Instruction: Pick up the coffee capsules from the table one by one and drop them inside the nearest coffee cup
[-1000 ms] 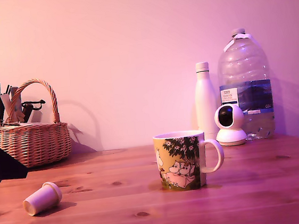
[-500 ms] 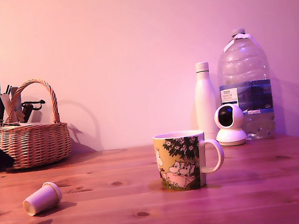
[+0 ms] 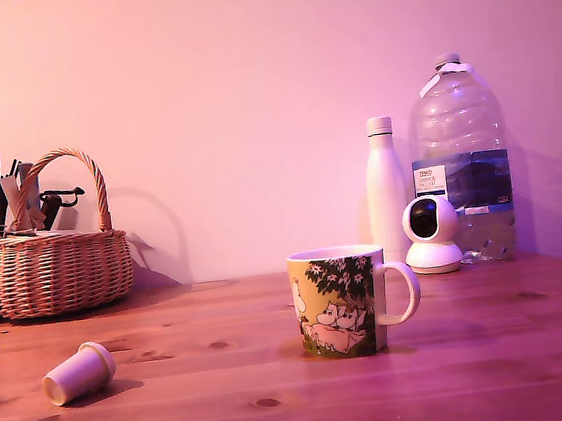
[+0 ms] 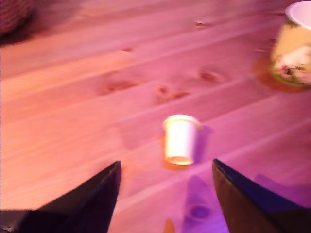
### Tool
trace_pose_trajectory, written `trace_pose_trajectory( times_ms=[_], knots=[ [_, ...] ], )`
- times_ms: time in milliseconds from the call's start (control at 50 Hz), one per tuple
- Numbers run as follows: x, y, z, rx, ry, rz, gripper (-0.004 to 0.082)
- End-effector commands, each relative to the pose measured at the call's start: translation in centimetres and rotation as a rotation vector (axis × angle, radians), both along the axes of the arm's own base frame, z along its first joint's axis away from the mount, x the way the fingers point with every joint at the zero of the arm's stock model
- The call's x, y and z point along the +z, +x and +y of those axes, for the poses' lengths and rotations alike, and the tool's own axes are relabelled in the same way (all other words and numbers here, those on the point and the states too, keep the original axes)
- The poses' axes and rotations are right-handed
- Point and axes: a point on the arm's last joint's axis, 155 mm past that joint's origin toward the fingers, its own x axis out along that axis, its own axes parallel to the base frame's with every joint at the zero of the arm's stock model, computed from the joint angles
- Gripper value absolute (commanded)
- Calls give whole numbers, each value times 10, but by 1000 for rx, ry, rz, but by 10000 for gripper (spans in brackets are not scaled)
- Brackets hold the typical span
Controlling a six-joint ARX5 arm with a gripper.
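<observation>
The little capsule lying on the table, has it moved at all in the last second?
No. The capsule lies on its side, same spot relative to the mug and the table's knots.

Black gripper [image 4: 165,167], pointed wedge fingers [image 4: 99,194]

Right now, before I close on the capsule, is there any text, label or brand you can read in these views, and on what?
Water bottle, white patch on its blue label: a short word in capitals, possibly "TESCO", too small to confirm; the lines beneath are unreadable.
Coffee cup: cartoon figures and foliage only, no words.
White bottle, round camera, coffee capsule: no markings visible.
</observation>
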Motion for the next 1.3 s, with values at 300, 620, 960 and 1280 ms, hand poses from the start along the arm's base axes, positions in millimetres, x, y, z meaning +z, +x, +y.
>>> trace_pose_trajectory(
  times_ms=[300, 620, 960, 1280],
  knots=[
    [-7, 3, -7, -36, -12, 5, 535],
    [-19, 18, -13, -56, 7, -9, 535],
    [-24, 35, -24, -92, -16, -61, 534],
    [-45, 49, -33, -125, -2, -17, 533]
  ],
)
